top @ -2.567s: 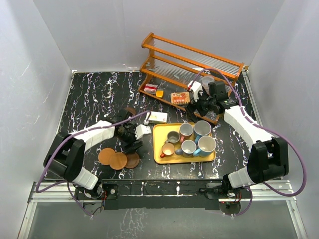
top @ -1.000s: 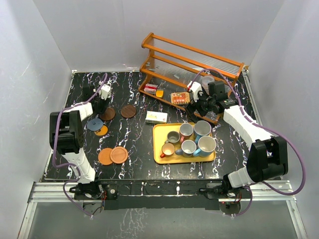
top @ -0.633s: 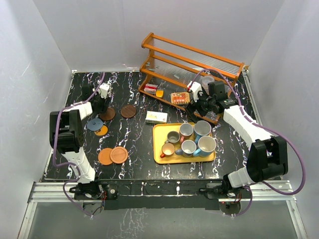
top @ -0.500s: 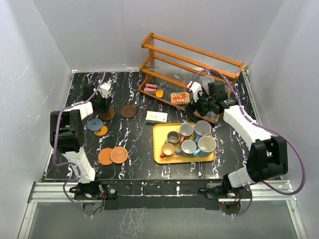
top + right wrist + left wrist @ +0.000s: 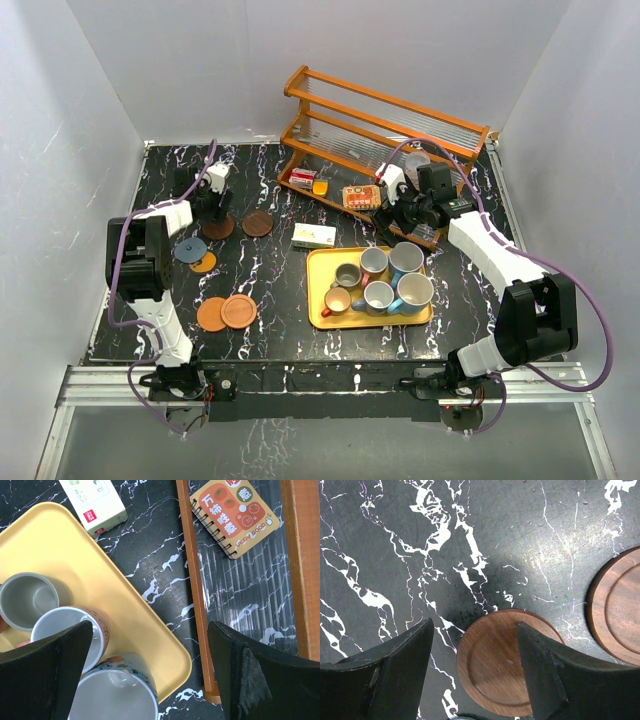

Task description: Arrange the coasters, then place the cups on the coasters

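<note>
Six coasters lie on the left of the table: two dark brown ones (image 5: 218, 228) (image 5: 258, 222), a blue-grey one (image 5: 189, 249) overlapping a small orange one (image 5: 205, 262), and two orange ones (image 5: 211, 313) (image 5: 239, 310). My left gripper (image 5: 212, 198) hovers open over the left dark brown coaster (image 5: 502, 662), which lies flat between the fingers (image 5: 395, 670). Several cups (image 5: 378, 296) stand on the yellow tray (image 5: 320, 320). My right gripper (image 5: 396, 208) is open above the tray's back right corner (image 5: 165, 645), near the blue cup (image 5: 115, 692) and an orange-brown cup (image 5: 65, 630).
A wooden rack (image 5: 380, 125) stands at the back right, holding a spiral notebook (image 5: 232, 512) and small packets (image 5: 302, 178). A white box (image 5: 314, 236) lies just behind the tray. The second dark brown coaster (image 5: 620, 612) lies close to the right of the left gripper.
The left arm swung from the front coasters to the back left. A dark brown coaster has gone from the front group. Over the last second its jaws widened; the right arm stayed still.
</note>
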